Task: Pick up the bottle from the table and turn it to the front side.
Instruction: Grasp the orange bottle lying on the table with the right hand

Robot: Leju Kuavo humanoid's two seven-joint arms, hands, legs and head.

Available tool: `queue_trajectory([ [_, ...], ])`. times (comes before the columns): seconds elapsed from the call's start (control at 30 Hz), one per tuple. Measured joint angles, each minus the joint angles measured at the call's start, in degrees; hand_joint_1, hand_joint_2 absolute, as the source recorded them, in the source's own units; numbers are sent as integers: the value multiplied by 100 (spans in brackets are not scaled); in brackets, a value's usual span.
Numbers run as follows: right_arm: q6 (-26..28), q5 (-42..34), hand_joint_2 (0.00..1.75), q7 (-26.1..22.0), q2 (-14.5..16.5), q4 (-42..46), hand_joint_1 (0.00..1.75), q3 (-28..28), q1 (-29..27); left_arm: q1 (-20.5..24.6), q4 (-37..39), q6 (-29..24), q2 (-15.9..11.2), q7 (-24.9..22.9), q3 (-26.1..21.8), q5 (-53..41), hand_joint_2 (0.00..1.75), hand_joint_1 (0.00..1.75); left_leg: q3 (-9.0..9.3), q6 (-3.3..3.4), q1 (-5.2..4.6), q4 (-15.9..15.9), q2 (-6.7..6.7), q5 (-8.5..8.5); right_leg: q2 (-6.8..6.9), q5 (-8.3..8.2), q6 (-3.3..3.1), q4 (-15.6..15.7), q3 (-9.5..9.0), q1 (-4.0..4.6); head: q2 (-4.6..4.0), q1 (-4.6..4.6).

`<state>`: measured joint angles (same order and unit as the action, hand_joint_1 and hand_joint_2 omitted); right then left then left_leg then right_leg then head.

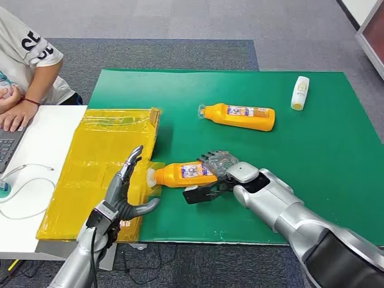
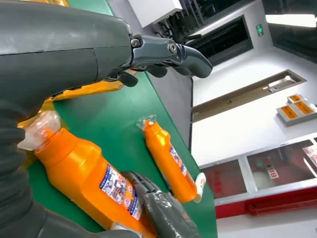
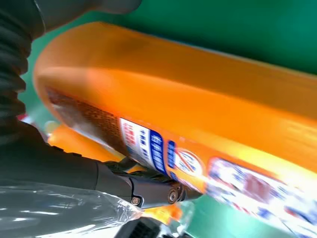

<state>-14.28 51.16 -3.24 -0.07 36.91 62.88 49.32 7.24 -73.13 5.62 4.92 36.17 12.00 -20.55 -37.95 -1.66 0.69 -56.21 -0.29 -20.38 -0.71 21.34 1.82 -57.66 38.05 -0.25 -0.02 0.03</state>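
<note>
Grasping the near bottle (image 1: 183, 174) where it lies at the green mat's (image 1: 272, 180) front edge, the right hand (image 1: 217, 175) wraps its bottom end — a firm hold before lifting should prevent slipping when turned. Left hand (image 1: 124, 192) hovers beside the cap, fingers spread, empty.

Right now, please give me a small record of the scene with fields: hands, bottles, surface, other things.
right hand: grips the near bottle, which lies on its side
left hand: holds nothing, fingers apart, over the yellow bag
far bottle: on its side on the green mat, untouched
white bottle: near the mat's far right corner
person: arm at a laptop, far left
</note>
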Motion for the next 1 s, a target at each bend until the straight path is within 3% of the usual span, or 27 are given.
queue_trajectory([
  [0.67,-374,260,175,-34,227,-528,0,2,229,-6,0,44,7,0,-152,-58,175,0,1,1,0,0,0,1,0,0,0,0,-1,0,0,-1],
  [0.7,-403,272,175,-46,239,-551,8,2,241,1,0,41,7,0,-153,-52,175,0,1,1,0,0,0,1,0,0,0,0,-1,0,0,-1],
  [0.83,-468,287,175,-90,272,-620,169,2,274,27,0,28,2,0,-153,-26,175,0,1,1,0,0,0,1,0,0,0,0,-1,0,0,-1],
  [1.0,-387,242,175,-130,280,-654,175,-4,293,62,0,-4,-7,0,-153,-9,175,0,3,1,0,0,1,1,-1,0,0,0,-2,0,0,-2],
])
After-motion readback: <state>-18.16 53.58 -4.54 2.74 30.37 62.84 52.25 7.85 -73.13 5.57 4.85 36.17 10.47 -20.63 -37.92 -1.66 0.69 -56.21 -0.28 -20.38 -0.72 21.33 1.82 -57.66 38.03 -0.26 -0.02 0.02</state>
